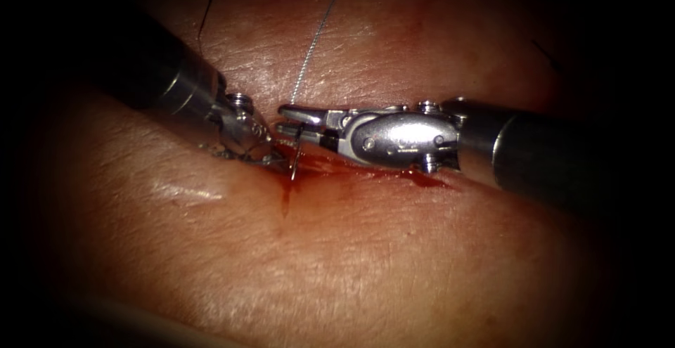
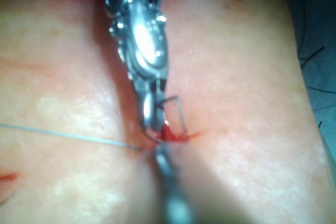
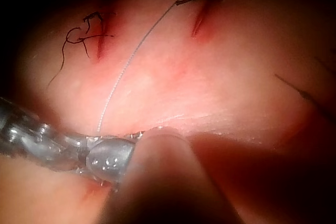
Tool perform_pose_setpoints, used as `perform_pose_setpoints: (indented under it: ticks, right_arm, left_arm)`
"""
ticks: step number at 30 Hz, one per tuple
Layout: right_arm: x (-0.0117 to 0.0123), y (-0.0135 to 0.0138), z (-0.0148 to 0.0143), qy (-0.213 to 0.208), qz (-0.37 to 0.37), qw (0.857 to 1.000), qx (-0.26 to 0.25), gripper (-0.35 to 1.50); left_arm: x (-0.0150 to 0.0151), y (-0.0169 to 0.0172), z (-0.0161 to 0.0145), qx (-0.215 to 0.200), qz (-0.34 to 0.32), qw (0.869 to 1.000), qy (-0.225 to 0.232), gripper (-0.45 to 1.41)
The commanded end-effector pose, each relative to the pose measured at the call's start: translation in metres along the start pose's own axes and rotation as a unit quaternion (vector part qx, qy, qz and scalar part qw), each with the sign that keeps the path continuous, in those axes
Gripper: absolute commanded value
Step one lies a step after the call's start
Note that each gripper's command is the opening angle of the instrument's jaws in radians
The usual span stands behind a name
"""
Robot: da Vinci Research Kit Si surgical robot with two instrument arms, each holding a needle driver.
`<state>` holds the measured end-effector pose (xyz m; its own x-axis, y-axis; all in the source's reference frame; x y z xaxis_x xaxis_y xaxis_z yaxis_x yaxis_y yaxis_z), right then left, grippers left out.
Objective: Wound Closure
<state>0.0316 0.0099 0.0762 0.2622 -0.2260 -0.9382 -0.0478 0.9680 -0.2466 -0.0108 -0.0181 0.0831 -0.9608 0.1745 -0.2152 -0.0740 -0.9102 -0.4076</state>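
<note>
Thin dark curved steel needle [image 1: 297,152] stands near-upright at the red-wet cut [image 1: 365,172], its lower end in the pale pork tissue [image 1: 365,263]. Right silver needle driver [image 1: 290,121], nearest, is clamped on its upper part. Left silver driver [image 1: 261,152] just left; grip unclear. Fine grey thread [image 1: 313,42] runs upward.

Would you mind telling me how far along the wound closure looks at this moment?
Done: knotted dark stitches already sit in the tissue further along.
In hand: the right pincer holds the needle near one end, its other end down at the red fluid in the cut. The left pincer works at that spot; its hold is unclear. Thread trails upward.
Left: this stretch of cut is still unstitched.
</note>
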Motion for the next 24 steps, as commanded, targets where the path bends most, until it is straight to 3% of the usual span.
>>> perform_pose_setpoints:
  ticks: [1, 5, 14, 24]
  right_arm:
    - [-0.0002, -0.0005, 0.001, 0.002, 0.001, 1.0, 0.001, -0.35]
    - [0.0003, -0.0004, 0.001, -0.007, -0.057, 0.998, 0.0, -0.35]
    - [0.0014, -0.0003, 0.002, -0.006, -0.247, 0.969, -0.017, -0.35]
    - [-0.0002, -0.0021, 0.0024, -0.016, -0.328, 0.945, -0.003, -0.35]
  left_arm:
    - [-0.0003, 0.0005, 0.0007, -0.001, 0.0, 1.0, -0.001, 0.32]
    - [-0.0004, 0.0008, 0.0007, -0.002, 0.001, 1.0, 0.0, 0.32]
    - [-0.0005, 0.0008, 0.0014, 0.001, 0.001, 1.0, -0.001, 0.31]
    - [-0.001, 0.001, 0.0014, -0.003, -0.001, 1.0, 0.001, 0.34]
